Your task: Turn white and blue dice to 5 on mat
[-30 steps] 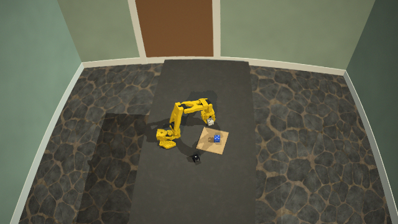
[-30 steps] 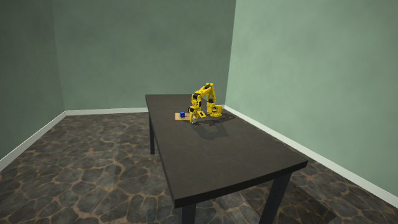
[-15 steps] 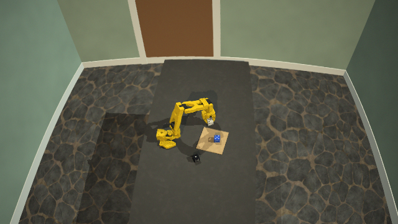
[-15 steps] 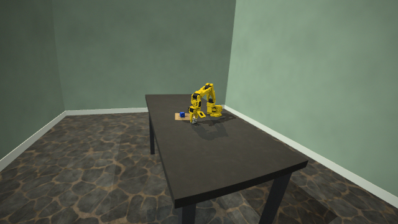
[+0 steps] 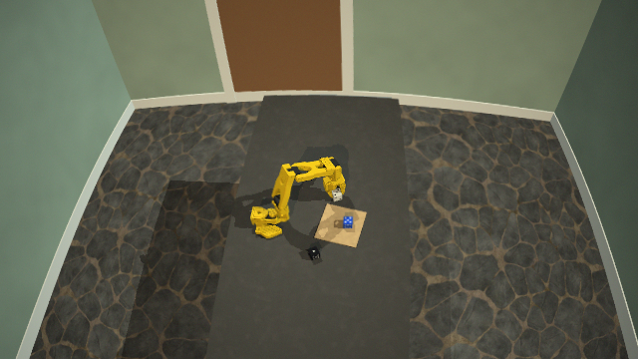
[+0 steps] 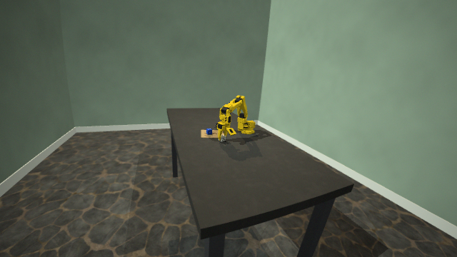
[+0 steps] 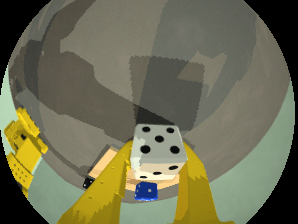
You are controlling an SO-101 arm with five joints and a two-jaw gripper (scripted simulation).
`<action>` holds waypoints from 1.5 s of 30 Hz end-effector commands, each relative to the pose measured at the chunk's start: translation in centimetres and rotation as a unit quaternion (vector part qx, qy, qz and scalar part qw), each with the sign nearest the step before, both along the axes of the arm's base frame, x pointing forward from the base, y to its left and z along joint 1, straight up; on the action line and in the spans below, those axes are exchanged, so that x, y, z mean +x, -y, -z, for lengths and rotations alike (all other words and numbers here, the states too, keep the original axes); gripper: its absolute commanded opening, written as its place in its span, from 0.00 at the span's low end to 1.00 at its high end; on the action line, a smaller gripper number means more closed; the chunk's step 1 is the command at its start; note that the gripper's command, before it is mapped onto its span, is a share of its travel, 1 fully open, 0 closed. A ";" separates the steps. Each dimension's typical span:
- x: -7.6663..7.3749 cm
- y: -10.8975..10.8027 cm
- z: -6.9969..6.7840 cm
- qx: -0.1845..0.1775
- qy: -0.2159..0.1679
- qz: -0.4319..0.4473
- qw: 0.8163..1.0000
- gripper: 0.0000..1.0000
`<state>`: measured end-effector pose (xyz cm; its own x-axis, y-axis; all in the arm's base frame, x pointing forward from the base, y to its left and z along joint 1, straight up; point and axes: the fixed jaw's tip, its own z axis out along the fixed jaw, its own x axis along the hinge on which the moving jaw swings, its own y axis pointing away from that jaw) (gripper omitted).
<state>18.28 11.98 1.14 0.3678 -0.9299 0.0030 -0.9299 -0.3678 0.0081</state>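
With the tool (image 5: 338,189) (image 6: 223,137) (image 7: 156,155) closed to a narrow gap around the white die (image 5: 337,195) (image 6: 223,138) (image 7: 158,147), just above the mat (image 5: 326,234) (image 6: 205,134) (image 7: 103,162) in the top frame, carry it level and well clear of the blue die (image 5: 348,221) (image 6: 209,131) (image 7: 146,191)

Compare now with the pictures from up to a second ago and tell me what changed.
Nothing visibly changed. The fingers stay shut on the white die, in about the same place. The blue die stays on the mat, the black die beside it, off the mat.
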 end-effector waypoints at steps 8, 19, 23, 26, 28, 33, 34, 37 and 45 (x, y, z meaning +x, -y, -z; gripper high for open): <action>0.6 -0.4 -0.8 0.012 0.018 -0.002 1.000 0.00; 0.6 -0.4 -2.4 0.012 0.018 -0.002 1.000 0.00; 0.6 -0.4 -3.3 0.012 0.018 -0.002 1.000 0.00; 0.5 -0.4 -3.9 0.012 0.018 -0.002 1.000 0.00; 0.5 -0.4 -4.5 0.012 0.018 -0.002 1.000 0.00; 0.3 -0.3 -5.5 0.012 0.018 -0.002 1.000 0.00; 0.3 -0.3 -5.6 0.012 0.018 -0.002 1.000 0.00; 0.3 -0.3 -5.8 0.012 0.018 -0.002 1.000 0.00; 0.3 -0.3 -5.8 0.012 0.018 -0.002 1.000 0.00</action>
<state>17.97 11.78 5.46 0.3680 -0.9298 0.0100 -0.9291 -0.3673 0.0424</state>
